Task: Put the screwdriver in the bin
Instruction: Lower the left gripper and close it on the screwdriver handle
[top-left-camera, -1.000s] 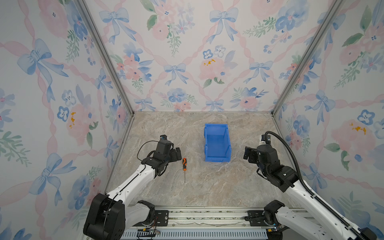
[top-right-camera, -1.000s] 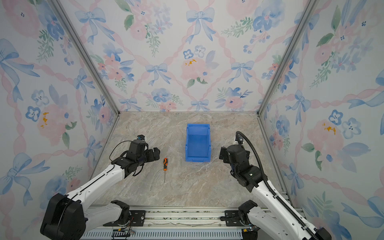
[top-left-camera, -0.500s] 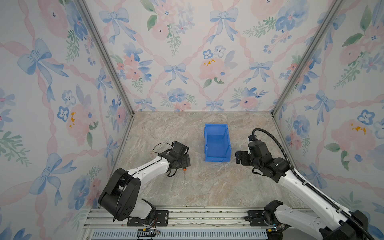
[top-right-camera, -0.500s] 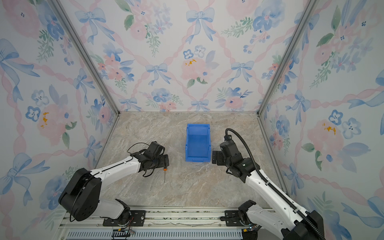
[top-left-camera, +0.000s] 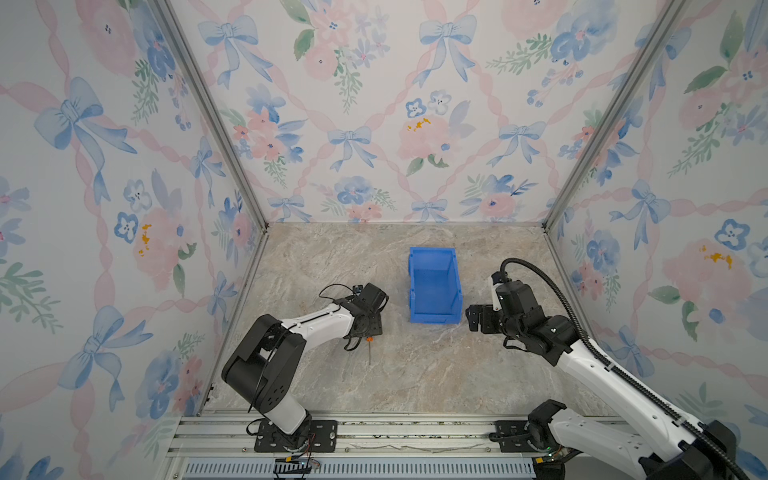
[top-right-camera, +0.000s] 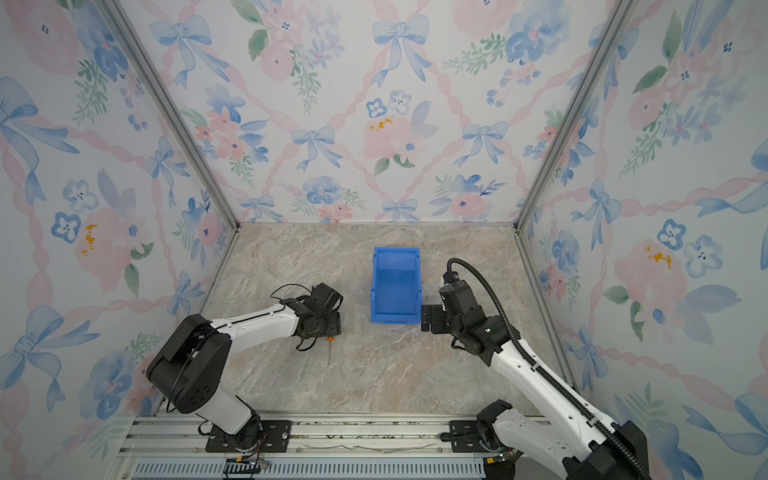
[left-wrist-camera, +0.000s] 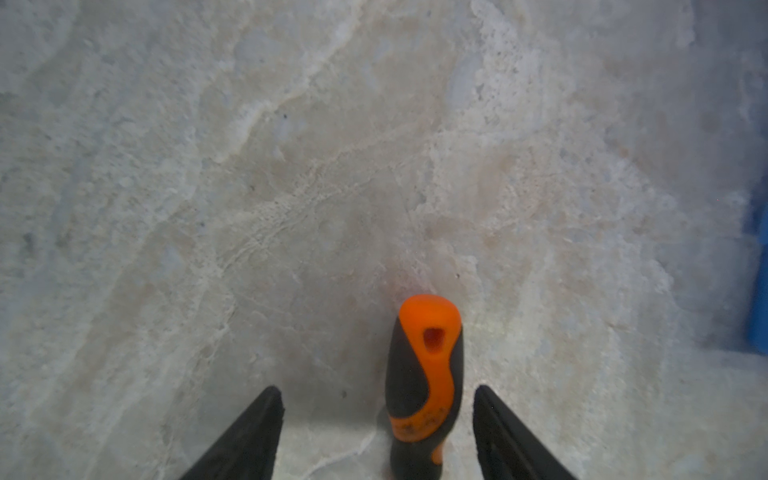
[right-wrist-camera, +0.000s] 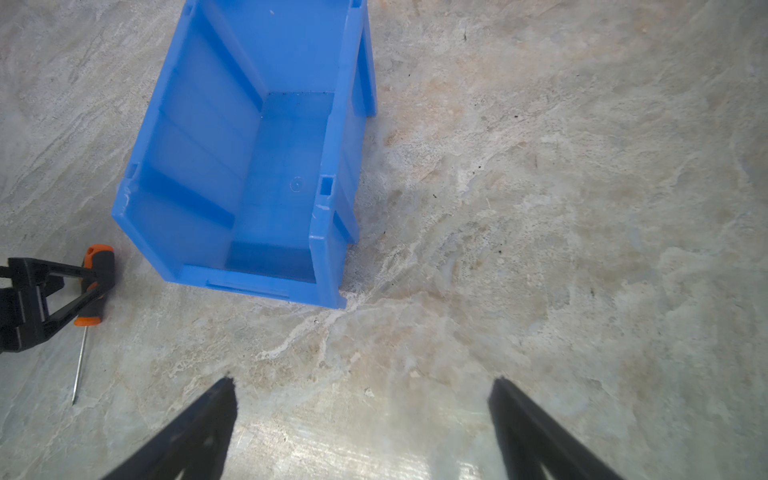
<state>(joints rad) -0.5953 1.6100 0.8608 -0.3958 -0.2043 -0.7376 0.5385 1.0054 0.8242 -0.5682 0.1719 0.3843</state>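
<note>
Astride the screwdriver (left-wrist-camera: 424, 386), left jaws partly open.

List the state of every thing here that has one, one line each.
bin: upright on the table, empty.
screwdriver: lying flat on the table, outside the bin, handle between the fingers of the left gripper, not yet clamped.
left gripper: open, straddling the screwdriver handle.
right gripper: open, holding nothing, near the bin.
</note>
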